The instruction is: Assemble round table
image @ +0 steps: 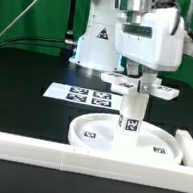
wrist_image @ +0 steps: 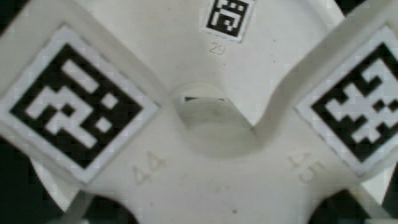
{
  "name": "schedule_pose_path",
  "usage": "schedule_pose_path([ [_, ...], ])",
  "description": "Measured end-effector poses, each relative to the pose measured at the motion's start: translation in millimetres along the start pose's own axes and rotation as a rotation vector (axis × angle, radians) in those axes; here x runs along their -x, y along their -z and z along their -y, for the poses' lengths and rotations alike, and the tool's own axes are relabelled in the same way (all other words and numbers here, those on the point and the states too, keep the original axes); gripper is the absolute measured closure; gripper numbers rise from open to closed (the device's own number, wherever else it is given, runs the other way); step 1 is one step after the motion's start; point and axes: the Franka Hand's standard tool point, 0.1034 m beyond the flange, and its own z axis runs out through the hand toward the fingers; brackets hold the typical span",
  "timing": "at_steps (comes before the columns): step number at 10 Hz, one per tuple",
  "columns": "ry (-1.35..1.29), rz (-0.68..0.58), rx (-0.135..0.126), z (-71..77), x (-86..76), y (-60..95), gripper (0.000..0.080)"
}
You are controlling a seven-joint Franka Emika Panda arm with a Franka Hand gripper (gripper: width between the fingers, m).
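The gripper hangs straight down over the middle of the scene, its fingers reaching to the hub of the cross-shaped piece. They are clamped on that hub, and the wrist view shows the piece up close with its square tags and a small hollow at the hub.

The cross-shaped piece lies flat, its arms spread toward 3 and 9 o'clock in the exterior view. Directly at 6 o'clock from the gripper stands the leg, upright, its long axis vertical and seemingly in line with the gripper. The cross appears to sit right on the leg's top, though the joint itself is hidden.

The leg rises from the centre of the round disc, which rests flat on the table. So the coming move is likely a matter of keeping cross and leg on one vertical line.

Further out, the marker board lies at about 10 o'clock from the disc, and a white border bar runs along at 6 o'clock.
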Motion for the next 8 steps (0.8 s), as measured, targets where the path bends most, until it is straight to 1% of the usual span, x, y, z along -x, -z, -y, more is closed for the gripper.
schedule_pose_path([
  [3, -0.271, -0.007, 0.001, 0.4, -0.2, -0.3, 0.0351],
  [6, -0.385, 0.004, -0.001, 0.6, -0.9, -0.2, 0.0351],
  [7, -0.357, 0.006, -0.001, 0.6, -0.1, -0.5, 0.0351],
  [8, -0.316, 0.009, 0.000, 0.6, 0.5, 0.7, 0.0260],
])
